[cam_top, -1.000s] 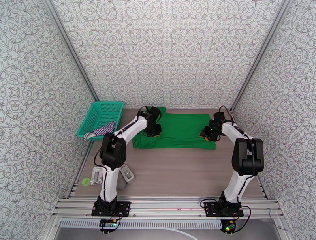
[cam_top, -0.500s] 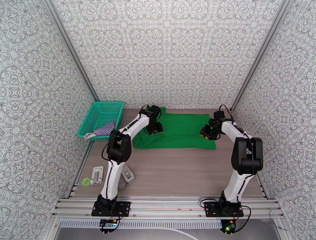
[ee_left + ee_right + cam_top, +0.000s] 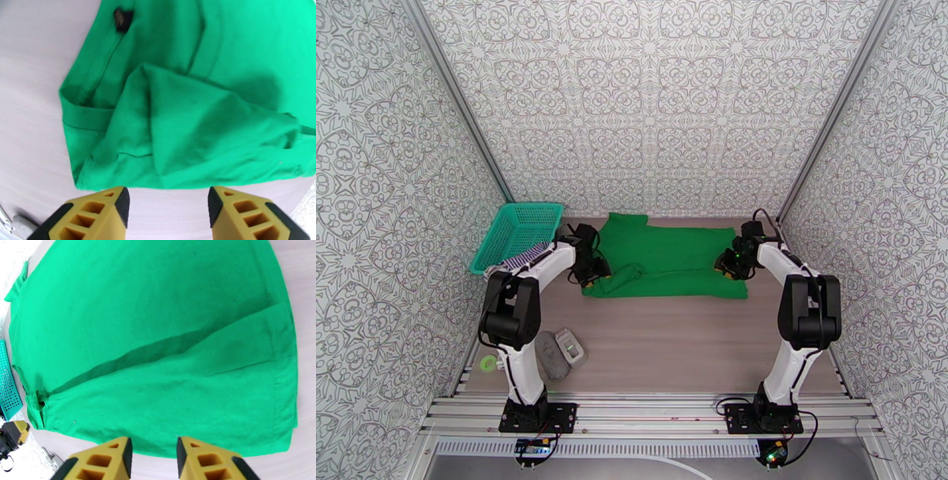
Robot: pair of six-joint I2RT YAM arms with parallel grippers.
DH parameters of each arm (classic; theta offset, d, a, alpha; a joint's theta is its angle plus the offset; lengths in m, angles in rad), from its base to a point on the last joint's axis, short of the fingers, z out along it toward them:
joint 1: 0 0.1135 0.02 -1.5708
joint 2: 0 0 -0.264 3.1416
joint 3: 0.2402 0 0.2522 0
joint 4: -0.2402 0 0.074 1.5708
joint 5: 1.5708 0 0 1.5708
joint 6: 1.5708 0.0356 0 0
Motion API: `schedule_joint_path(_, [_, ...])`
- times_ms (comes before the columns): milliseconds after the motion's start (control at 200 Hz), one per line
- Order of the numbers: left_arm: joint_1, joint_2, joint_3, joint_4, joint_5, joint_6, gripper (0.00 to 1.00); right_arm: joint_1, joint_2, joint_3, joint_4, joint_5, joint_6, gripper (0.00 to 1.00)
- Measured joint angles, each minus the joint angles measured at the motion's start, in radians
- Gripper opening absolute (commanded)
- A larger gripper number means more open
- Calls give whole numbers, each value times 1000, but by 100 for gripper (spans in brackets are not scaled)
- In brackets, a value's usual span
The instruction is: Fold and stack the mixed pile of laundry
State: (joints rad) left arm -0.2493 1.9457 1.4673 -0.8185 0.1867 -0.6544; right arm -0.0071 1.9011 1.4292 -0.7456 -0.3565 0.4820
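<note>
At the far left, the teal plastic mesh basket (image 3: 517,229) is sitting by the wall, with the navy-and-white striped sleeveless top (image 3: 523,258) lying at its near end, untouched. Just beside it, the left hand (image 3: 592,268) is hovering low at the left edge of the plain bright green cloth shirt (image 3: 671,256), its fingers spread wide and holding nothing. In its wrist view the rumpled sleeve is bunching up just ahead of the fingertips. The shirt is lying spread across the far half of the wooden table (image 3: 671,339), with one lengthwise fold already running along its near side. At the shirt's right edge, the right hand (image 3: 731,264) is hanging over the hem with only a narrow gap between its fingers, and no cloth is showing between them. Judging by this, the robot is folding the green shirt and has not yet tidied the sleeve side. The next move is probably calling for the left hand to close on the bunched sleeve and lay it over flat, while the right hand pins or lifts the hem to match.
</note>
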Motion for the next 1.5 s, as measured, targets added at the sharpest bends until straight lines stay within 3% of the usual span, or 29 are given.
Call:
schedule_joint_path(280, [-21, 91, 21, 104, 31, -65, 55, 0, 0, 0, 5, 0, 3, 36])
schedule_joint_path(690, [-26, 123, 69, 172, 71, -134, 0, 0, 0, 0, 5, 0, 3, 36])
schedule_joint_path(845, [-20, 123, 78, 194, 90, -140, 0, 0, 0, 0, 5, 0, 3, 36])
schedule_joint_path(950, [-19, 121, 82, 178, 82, -138, 29, 0, 0, 0, 5, 0, 3, 36])
schedule_joint_path(1170, [-21, 48, 32, 126, 41, -149, 49, 0, 0, -1, 5, 0, 3, 36])
schedule_joint_path(1500, [-48, 34, 1, 70, -26, -158, 50, 0, 0, -1, 5, 0, 3, 36])
